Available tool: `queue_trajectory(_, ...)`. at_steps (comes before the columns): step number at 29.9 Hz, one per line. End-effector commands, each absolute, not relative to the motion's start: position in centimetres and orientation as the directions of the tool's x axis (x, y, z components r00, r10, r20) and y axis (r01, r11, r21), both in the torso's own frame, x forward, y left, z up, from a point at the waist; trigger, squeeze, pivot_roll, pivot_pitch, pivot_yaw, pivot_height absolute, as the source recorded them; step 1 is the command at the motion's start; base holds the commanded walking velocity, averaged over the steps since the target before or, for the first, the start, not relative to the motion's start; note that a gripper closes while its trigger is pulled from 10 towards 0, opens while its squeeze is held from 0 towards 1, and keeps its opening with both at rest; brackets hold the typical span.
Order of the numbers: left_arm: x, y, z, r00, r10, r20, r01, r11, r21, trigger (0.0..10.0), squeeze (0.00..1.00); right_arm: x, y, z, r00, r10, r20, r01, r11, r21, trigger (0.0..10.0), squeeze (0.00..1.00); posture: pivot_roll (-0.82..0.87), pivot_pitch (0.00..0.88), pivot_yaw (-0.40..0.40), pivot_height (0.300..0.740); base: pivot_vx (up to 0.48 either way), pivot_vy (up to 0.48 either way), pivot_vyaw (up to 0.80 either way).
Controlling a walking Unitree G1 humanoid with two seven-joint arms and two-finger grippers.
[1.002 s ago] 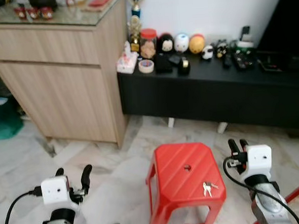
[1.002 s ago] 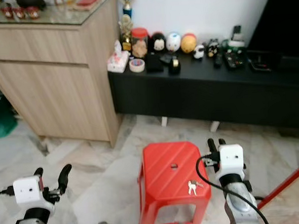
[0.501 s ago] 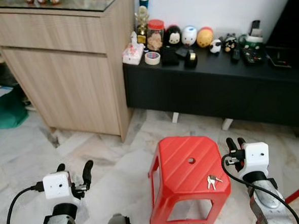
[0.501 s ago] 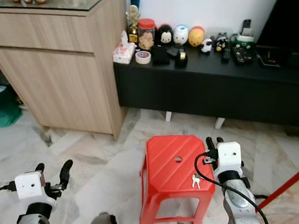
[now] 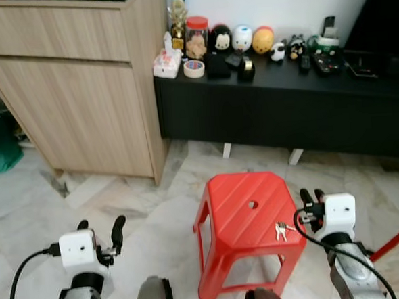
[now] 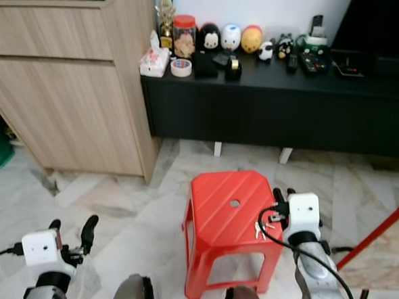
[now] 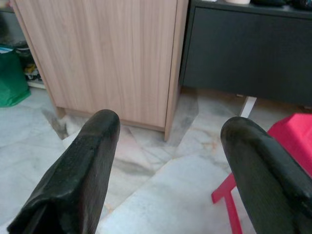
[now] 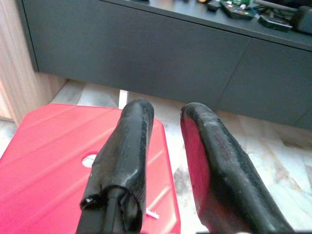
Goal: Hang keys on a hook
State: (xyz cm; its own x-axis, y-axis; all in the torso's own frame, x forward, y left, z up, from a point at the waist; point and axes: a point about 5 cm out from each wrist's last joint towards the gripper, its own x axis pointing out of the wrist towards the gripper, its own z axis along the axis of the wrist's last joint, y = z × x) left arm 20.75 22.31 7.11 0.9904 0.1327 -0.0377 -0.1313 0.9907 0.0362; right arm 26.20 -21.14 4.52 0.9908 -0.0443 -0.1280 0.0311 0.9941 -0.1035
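While the keys (image 5: 281, 230) lie ungrasped on the stool (image 5: 247, 221), the task is barely begun.
One small bunch of keys rests near the stool's right front edge, just beside the right gripper (image 5: 309, 198), whose fingers stand slightly apart and empty; the left gripper (image 5: 99, 229), fingers wide apart, hangs over the floor, well apart from the stool. One stool, two grippers; no hook can be made out, so grasping, carrying and hanging all remain.
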Motion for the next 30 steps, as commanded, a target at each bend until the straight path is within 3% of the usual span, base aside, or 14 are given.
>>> queue_trajectory(1,20.7,22.4,7.0,0.989,0.139,-0.055,-0.137,0.990,0.041,10.0,0.00,26.0,-21.3,4.2,0.989,-0.051,-0.141,0.036,0.994,-0.107,10.0,0.00,0.06,0.074,-0.071,0.608,0.000,0.000,0.00)
queue_trajectory(23,21.3,22.1,7.6,0.993,0.110,-0.049,-0.108,0.993,0.035,10.0,0.00,25.6,-21.5,3.5,0.985,-0.048,-0.167,0.031,0.994,-0.104,10.0,0.00,0.05,0.075,-0.069,0.608,0.000,0.000,0.00)
queue_trajectory(30,21.3,21.9,7.6,0.993,0.101,-0.056,-0.099,0.994,0.037,10.0,0.00,25.5,-21.4,3.2,0.982,-0.050,-0.181,0.030,0.993,-0.111,10.0,0.00,0.05,0.075,-0.070,0.608,0.279,0.000,0.00)
